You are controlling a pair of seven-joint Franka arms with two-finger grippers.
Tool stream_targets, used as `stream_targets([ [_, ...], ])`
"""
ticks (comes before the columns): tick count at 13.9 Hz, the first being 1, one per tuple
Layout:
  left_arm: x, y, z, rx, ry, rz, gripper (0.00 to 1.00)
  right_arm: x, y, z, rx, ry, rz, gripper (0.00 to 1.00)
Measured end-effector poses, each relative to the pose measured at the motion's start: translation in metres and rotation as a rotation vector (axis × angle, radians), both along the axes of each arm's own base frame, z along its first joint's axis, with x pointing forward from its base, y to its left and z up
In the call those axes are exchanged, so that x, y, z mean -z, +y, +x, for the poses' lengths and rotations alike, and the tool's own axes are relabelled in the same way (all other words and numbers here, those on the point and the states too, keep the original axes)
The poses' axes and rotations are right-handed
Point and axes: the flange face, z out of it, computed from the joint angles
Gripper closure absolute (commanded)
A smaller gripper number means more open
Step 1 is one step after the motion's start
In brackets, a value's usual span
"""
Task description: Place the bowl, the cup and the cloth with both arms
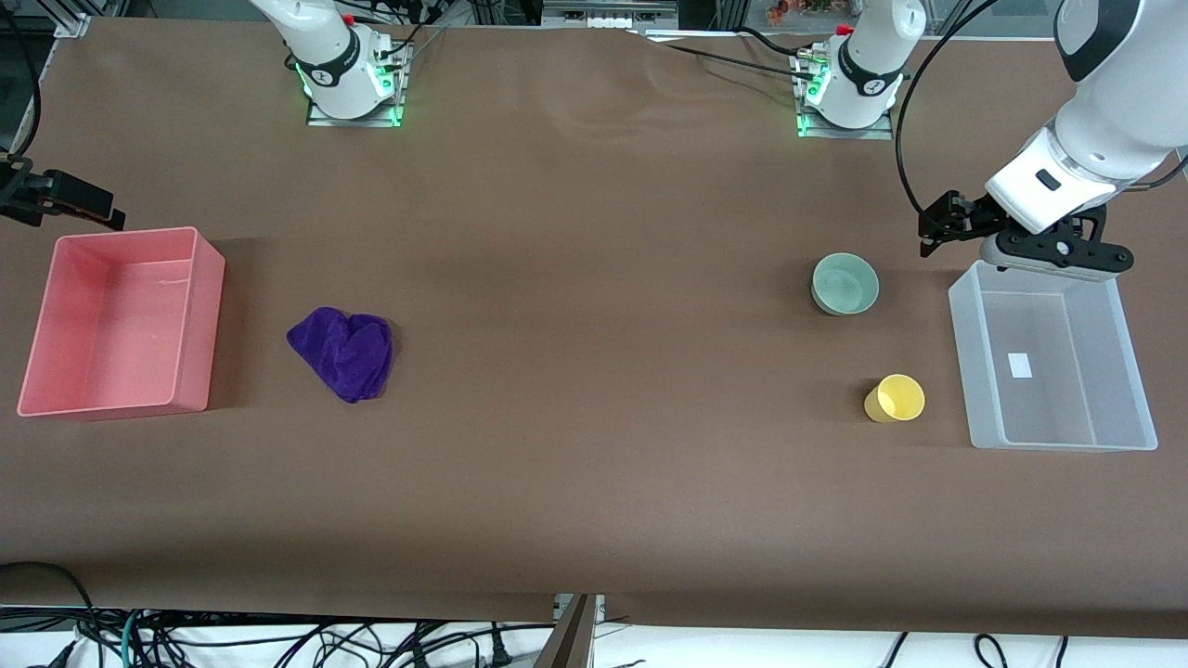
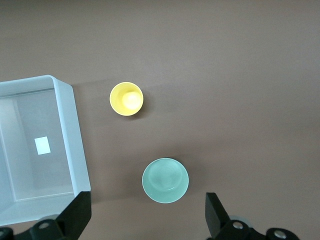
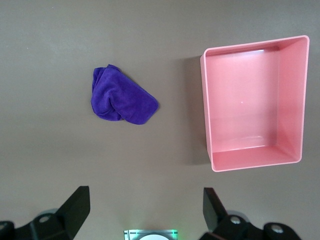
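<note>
Bowl (image 1: 845,283) on the brown table (image 1: 594,482) toward the left arm's end, upright, with cup (image 1: 896,398) nearer the front camera and well apart from it. Both just beside a clear bin (image 1: 965,371) — only its paper label inside. Cloth (image 1: 343,353) bunched on the table toward the right arm's end, beside a pink bin (image 1: 209,315), not touching it.

Left gripper (image 1: 937,227) up in the air over the table by the clear bin's farther corner; fingers spread wide in the left wrist view (image 2: 145,217), holding nothing, bowl (image 2: 165,180) and cup (image 2: 126,99) below.

Right gripper (image 1: 60,199) barely visible at the front view's edge, over the table above the pink bin's farther end — open state plain only in the right wrist view (image 3: 145,215), fingers wide apart, cloth (image 3: 122,97) and pink bin (image 3: 206,110) below.
</note>
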Motion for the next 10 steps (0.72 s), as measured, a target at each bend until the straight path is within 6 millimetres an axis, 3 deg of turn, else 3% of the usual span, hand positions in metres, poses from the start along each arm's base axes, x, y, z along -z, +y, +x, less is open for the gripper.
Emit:
stream_targets([
  [10,0.0016,0.0093,-0.0030,-0.025,0.067,0.006,0.00,0.0018,-0.0001,0.0009,-0.001,0.003,0.000,0.00],
])
